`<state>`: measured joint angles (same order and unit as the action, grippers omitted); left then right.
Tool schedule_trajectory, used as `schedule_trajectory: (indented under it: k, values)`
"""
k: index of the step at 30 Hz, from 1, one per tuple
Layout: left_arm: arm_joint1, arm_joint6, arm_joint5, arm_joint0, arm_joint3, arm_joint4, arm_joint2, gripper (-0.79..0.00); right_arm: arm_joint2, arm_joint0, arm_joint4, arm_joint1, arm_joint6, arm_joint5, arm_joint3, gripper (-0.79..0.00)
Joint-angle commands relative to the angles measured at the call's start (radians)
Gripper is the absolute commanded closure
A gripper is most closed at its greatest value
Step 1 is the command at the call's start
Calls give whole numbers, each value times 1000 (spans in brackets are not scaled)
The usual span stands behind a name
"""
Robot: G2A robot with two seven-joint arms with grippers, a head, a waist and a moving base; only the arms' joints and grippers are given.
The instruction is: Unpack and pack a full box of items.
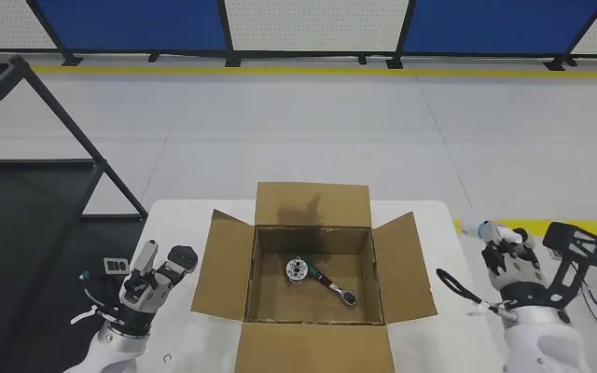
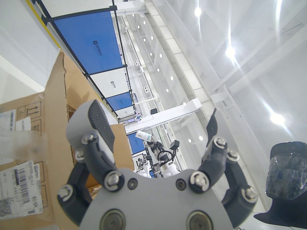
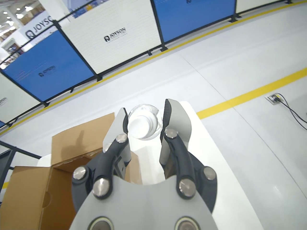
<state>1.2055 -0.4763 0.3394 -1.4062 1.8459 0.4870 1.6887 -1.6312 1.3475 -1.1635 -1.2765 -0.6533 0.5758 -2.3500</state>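
Observation:
An open cardboard box (image 1: 312, 205) stands in the middle of the white table (image 1: 182, 216), all its flaps folded out. On its floor lie a ratchet wrench (image 1: 334, 285) and a small round metal part (image 1: 298, 270). My left gripper (image 1: 164, 256) is left of the box, pointing upward, open and empty (image 2: 154, 113), with the box's side (image 2: 55, 92) close beside it. My right gripper (image 1: 501, 246) is right of the box, off the table's right edge, shut (image 3: 145, 111) on a clear bottle (image 3: 141, 123) with a white cap. The bottle (image 1: 487, 229) sticks out past the fingertips.
A black cable loop (image 1: 457, 287) hangs by the right arm over the table's right edge. A black metal frame (image 1: 65, 121) stands to the left of the table. Blue and white partition panels (image 1: 317, 23) close off the floor behind.

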Motion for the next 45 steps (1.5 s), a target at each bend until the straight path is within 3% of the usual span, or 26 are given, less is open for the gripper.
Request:
schedule_trajectory:
  k: [1, 6, 18, 29, 45]
  values:
    - [0, 0, 0, 0, 0, 0, 0, -785, -42, 51, -7, 2, -54, -13, 0, 0]
    - [0, 0, 0, 0, 0, 0, 0, -785, -79, 80, 11, 5, -131, -57, 115, 0]
    - [0, 0, 0, 0, 0, 0, 0, -785, -63, -46, 81, 2, -101, -80, 431, 0]
    - [0, 0, 0, 0, 0, 0, 0, -785, -58, -48, 79, 1, -88, -79, 447, 0]
    - [0, 0, 0, 0, 0, 0, 0, -785, 25, -160, 33, -11, 23, 1, 663, 0]
